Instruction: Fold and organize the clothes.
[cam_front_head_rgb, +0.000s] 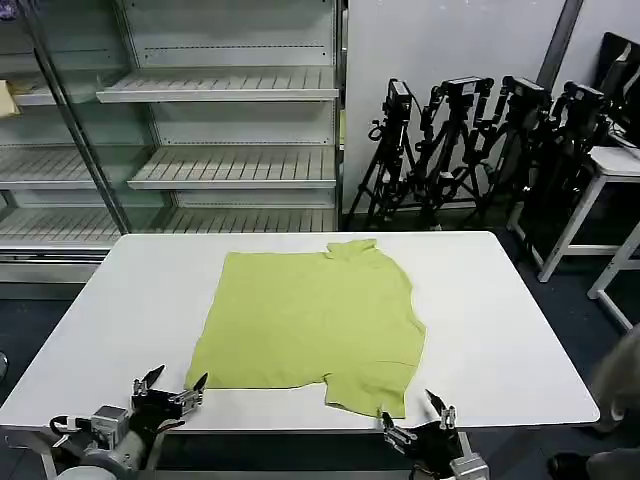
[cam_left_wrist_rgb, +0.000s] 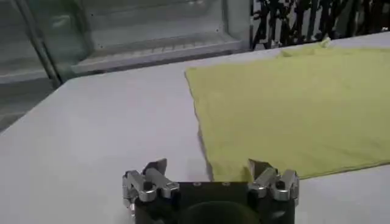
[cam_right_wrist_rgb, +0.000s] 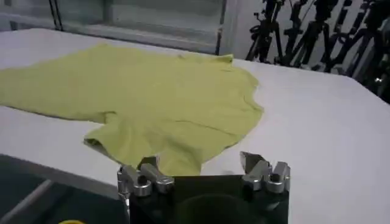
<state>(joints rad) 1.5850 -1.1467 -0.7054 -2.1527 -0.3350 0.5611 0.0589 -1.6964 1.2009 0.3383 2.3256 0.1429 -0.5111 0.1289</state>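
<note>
Head view: white table (cam_front_head_rgb: 110, 300) before bare shelving (cam_front_head_rgb: 220, 85) and tripods (cam_front_head_rgb: 470, 150); lime shirt (cam_front_head_rgb: 315, 320) lies flat at centre, collar toward the right. Left gripper (cam_front_head_rgb: 170, 388) and right gripper (cam_front_head_rgb: 418, 415) hover at the near edge, jaws spread.

Left wrist view: left gripper (cam_left_wrist_rgb: 210, 176) gapes beside the shirt (cam_left_wrist_rgb: 292, 103) corner.

Right wrist view: right gripper (cam_right_wrist_rgb: 201, 170) stands open, empty, near a sleeve (cam_right_wrist_rgb: 140, 143).

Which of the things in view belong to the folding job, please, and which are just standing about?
Belonging to the job:
- lime short-sleeved shirt, spread flat on the white table
- left gripper, open, at the table's near edge
- right gripper, open, by the shirt's near sleeve

Just standing about:
- empty shelving unit
- camera tripods
</note>
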